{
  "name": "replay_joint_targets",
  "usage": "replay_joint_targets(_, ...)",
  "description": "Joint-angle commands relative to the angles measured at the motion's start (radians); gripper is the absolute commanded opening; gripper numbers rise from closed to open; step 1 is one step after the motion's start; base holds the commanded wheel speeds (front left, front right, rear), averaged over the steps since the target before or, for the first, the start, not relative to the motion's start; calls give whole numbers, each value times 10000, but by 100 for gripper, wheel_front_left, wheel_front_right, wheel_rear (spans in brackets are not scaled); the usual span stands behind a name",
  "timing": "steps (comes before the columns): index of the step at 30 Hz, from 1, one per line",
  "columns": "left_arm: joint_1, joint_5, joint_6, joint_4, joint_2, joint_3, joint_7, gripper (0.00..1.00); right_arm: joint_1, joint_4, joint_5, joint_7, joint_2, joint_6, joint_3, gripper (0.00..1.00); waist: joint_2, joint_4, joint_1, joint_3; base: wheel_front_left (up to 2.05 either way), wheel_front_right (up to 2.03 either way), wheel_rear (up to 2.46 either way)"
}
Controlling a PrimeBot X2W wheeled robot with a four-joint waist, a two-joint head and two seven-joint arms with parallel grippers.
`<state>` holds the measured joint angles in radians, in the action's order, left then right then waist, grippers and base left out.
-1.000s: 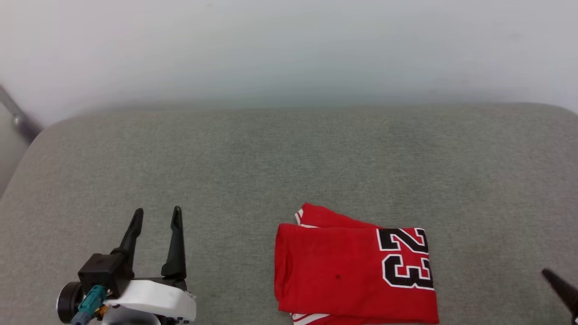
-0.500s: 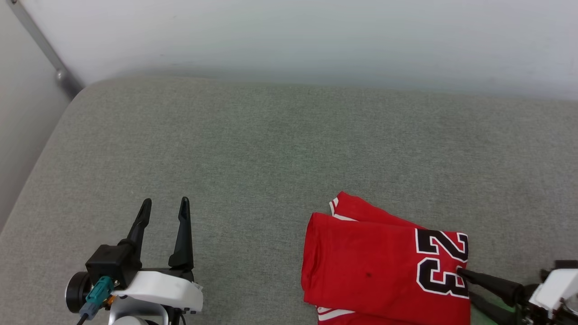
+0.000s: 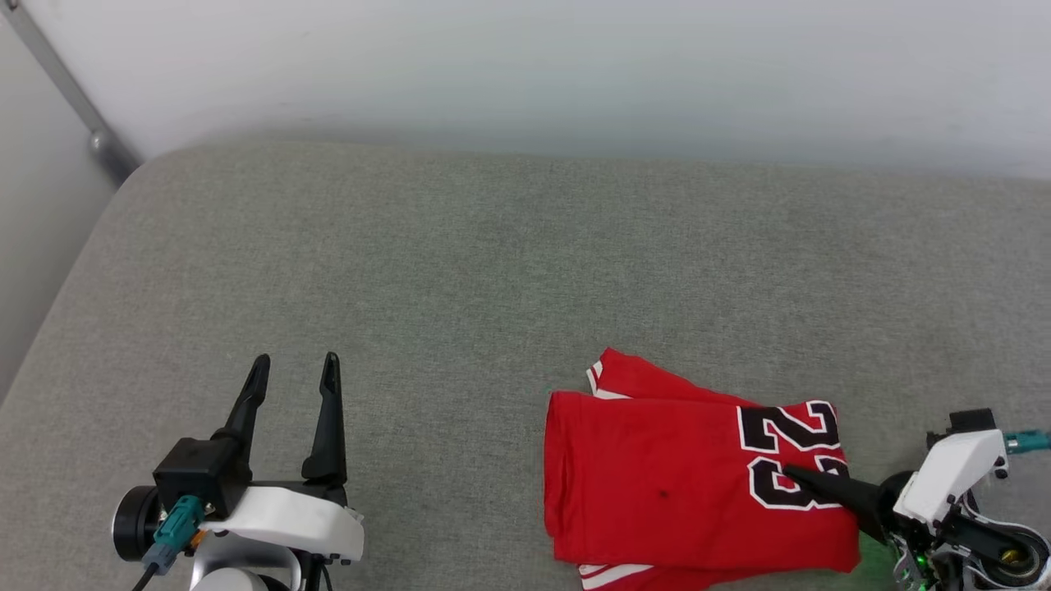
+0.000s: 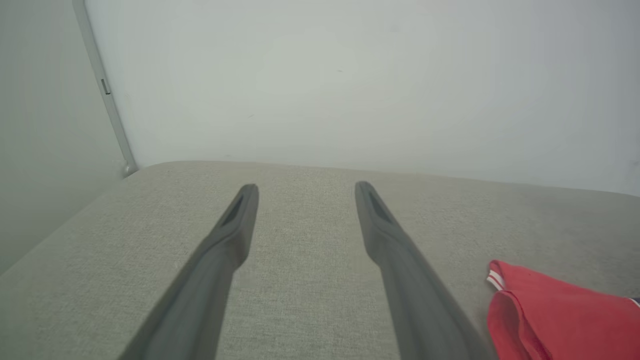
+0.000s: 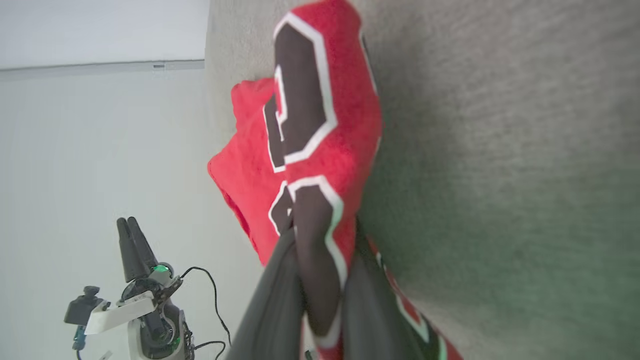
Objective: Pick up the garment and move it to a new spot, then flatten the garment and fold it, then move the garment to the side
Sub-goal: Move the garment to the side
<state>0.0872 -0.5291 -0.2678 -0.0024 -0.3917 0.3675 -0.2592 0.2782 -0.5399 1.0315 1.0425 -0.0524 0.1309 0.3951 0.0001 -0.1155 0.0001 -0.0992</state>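
Note:
The garment (image 3: 657,476), a red jersey folded into a rectangle with a black, white-outlined "23", lies on the grey cushion at the front right. My right gripper (image 3: 792,474) reaches in from the right over the number. In the right wrist view its two fingers are shut on the garment (image 5: 320,125), pinching the folded edge by the lower digit, right gripper (image 5: 324,225). My left gripper (image 3: 296,369) stands open at the front left, well clear of the cloth. Between its fingers is bare cushion, left gripper (image 4: 303,187), with a corner of the garment (image 4: 560,320) to the right.
The grey cushion (image 3: 493,271) stretches wide behind and to the left of the garment. A white wall rises at its far edge, and a metal pipe (image 3: 57,82) runs down the left corner. The left gripper (image 5: 127,222) also appears in the right wrist view.
The head camera has shifted. My right gripper came in from the right edge, slid over the number and closed on the garment's right edge. The left gripper stays open.

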Motion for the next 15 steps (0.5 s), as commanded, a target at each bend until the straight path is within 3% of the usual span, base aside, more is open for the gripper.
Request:
replay_joint_targets(1,-66,95,14,10,-39,12,-21,100,-255,485,-517,-324,-195,-4,-387,0,-1,222,-1,142,0,0,0)
replay_joint_targets(8,-173,116,18,-90,-115,105,37,100,-633,1966,-2951,-1612,-1343,-6,-2231,0,-1,1177,-1,356,0,0,0)
replay_joint_targets(15,130,273,-8,-488,-285,104,80,100,278,2606,-4592,-2127,-1958,-4,-3205,0,-1,2857,-1,-268,0,0,0)
